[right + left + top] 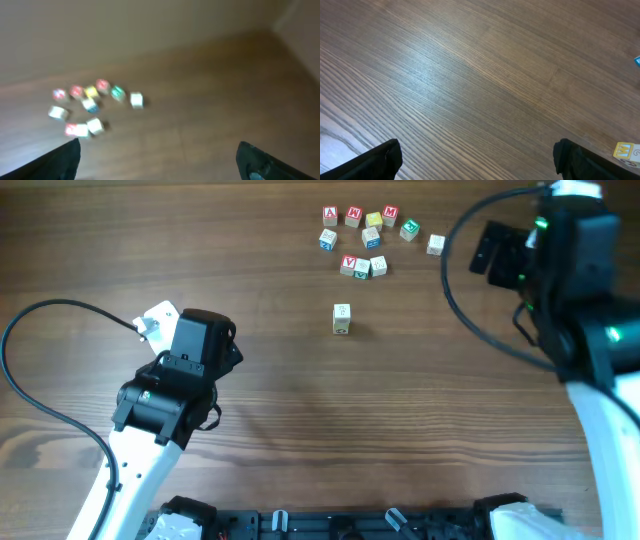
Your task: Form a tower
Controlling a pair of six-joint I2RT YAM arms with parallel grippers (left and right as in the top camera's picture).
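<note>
The tower (342, 319) is standing upright by itself near the middle of the wooden worktop (300, 430). It is a short stack of pale cubes, with a faint marking showing on its top face. Nothing is touching it. Behind it, towards the far edge, a cluster of loose cubes (365, 235) is lying scattered, showing red, green, blue and yellow letter faces. The cluster is sitting apart from the tower.

The left hand (477, 160) is hanging over bare wood to the left of the tower, well apart from it. Its two dark fingers (380, 162) are showing only at the lower corners of its own camera view, spread wide with nothing between them. A cube with a yellow-framed face (625, 150) is peeking in at the lower right edge of that view; whether it belongs to the tower cannot be told.

The right hand (157, 155) is hovering at the right side of the worktop, looking towards the blurred loose cubes. Its fingers (270, 162) are also standing far apart, gripping nothing.
</note>
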